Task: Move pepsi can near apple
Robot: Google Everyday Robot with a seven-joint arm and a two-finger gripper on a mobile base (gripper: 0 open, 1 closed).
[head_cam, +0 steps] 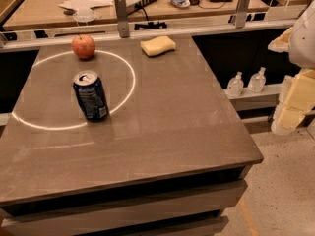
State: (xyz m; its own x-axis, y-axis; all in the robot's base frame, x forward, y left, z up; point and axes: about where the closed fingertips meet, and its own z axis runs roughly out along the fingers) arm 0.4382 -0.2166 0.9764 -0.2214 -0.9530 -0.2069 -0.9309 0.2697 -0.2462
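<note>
- can [90,96] — upright on the table [172,112], on the camera's side of the apple [83,46], near it but plainly apart
- sponge [158,45] — right of the apple, level with it
- gripper [294,102] — far right of the apple, beyond the table's edge; it is fully open, and it holds neither can nor apple
- progress — judged not begun: reach, grasp and carry to the apple all remain

No wording can be made out: the pepsi can [90,96], at nine o'clock, bears only unreadable pale label print. The gripper [291,107] hangs at three o'clock.
</note>
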